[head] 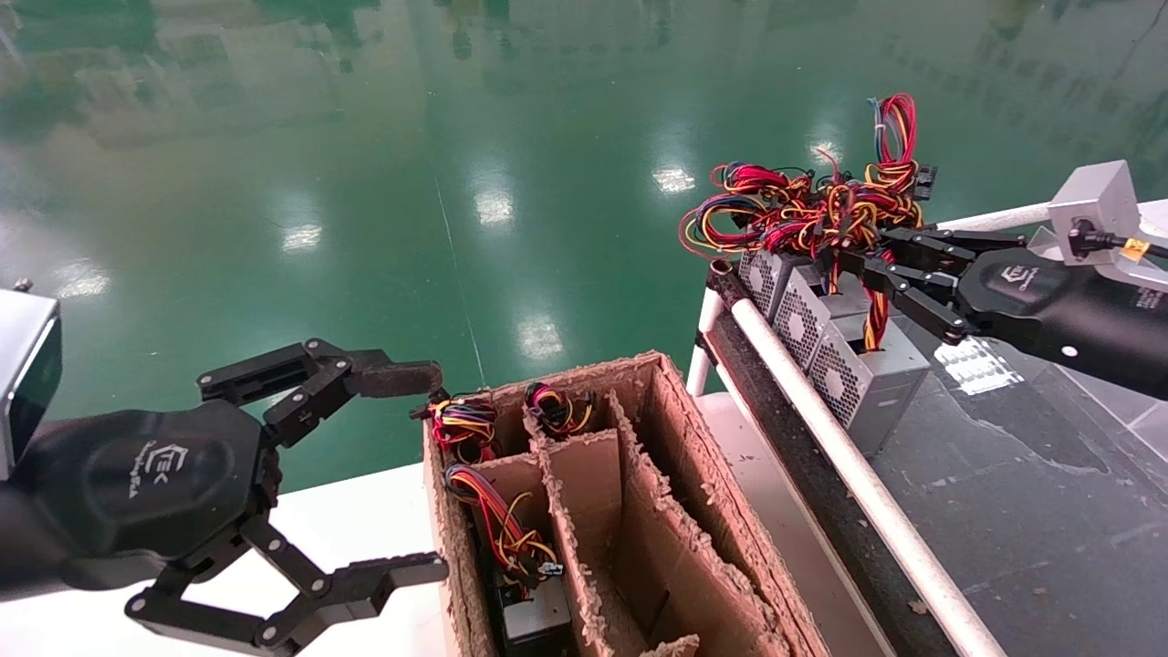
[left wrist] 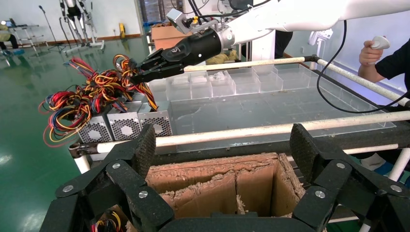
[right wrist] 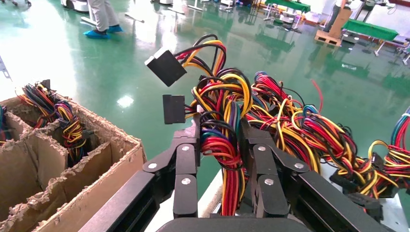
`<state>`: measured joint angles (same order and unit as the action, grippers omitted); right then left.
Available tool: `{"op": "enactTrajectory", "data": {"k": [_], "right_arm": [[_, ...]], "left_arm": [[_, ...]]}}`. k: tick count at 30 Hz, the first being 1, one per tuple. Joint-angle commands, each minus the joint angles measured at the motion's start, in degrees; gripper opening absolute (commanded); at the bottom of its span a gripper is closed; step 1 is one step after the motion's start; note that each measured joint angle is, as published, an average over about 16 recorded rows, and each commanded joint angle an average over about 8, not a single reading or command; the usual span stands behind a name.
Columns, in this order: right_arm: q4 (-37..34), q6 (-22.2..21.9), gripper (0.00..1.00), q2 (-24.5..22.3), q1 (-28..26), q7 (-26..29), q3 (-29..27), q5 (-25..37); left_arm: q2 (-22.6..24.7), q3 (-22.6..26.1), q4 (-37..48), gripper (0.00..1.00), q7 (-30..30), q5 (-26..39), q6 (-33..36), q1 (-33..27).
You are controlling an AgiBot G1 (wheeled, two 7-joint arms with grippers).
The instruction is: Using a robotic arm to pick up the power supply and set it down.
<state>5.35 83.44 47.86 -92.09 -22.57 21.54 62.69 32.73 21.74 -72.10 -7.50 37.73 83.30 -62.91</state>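
Beside power supply (head: 871,379): divided carton (head: 675,511).

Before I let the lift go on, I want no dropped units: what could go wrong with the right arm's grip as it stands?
1. The right gripper pinches only the wire bundle, not the power supply box; the wires could slip or strain.
2. Neighbouring bundles tangle close by, so lifting may drag another unit.
3. The cardboard box has narrow, ragged compartments; the supply could snag going in.
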Motion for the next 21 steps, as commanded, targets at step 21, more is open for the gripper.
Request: {"op": "enactTrajectory", "data": {"k": [21], "right_arm": [[-2.56,4.16,1.00,-1.09,-2.73,0.07,-1.11,-1.64]], "left_arm": [[0.00,0.01,0.00,1.00,0.00,0.00,0.00,0.00]]}}
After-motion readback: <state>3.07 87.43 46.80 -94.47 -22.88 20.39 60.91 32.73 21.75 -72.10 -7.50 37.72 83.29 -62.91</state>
